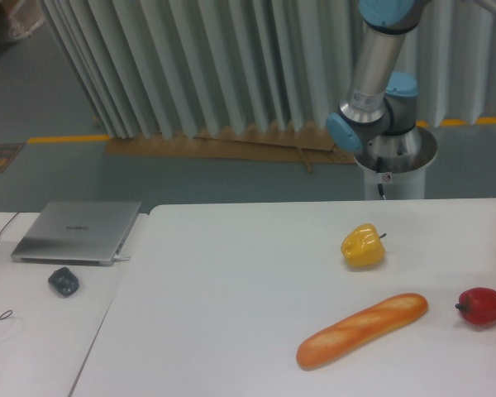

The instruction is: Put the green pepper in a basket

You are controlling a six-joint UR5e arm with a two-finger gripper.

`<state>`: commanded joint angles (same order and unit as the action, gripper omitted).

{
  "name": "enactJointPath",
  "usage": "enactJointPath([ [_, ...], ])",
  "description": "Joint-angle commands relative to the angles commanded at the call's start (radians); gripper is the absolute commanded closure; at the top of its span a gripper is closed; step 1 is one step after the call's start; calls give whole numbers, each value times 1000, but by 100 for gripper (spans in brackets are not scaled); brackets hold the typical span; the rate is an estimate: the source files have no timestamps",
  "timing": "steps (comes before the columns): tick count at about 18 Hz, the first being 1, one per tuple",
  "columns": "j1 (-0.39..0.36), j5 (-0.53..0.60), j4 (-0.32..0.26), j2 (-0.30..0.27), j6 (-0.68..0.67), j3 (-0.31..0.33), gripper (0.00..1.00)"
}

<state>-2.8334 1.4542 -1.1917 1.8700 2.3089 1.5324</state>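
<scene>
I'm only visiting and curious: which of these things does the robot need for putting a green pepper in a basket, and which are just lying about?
For the job: only the robot arm; no green pepper or basket shows.

Lying about: yellow pepper, red pepper, bread loaf, laptop, mouse.

On the wide white table (231, 273) a glossy yellow bell pepper (363, 246) sits toward the right. In front of it, a long golden-brown bread loaf (362, 330) lies at a slant. A shiny red bell pepper (481, 305) rests just beside the loaf's right end, close to the frame edge. Over on the lower white desk (41, 331) at left, a closed silver laptop (77, 231) lies flat, a small dark grey mouse (64, 281) just in front of it. Behind everything hangs a pale pleated curtain (215, 66).
</scene>
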Motion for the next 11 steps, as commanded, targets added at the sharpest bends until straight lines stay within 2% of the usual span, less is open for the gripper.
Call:
enactJointPath([
  [5,124,3,-35,-37,-187,3,0],
  [9,201,31,-39,-60,-241,5,0],
  [11,230,55,-66,-78,-249,5,0],
])
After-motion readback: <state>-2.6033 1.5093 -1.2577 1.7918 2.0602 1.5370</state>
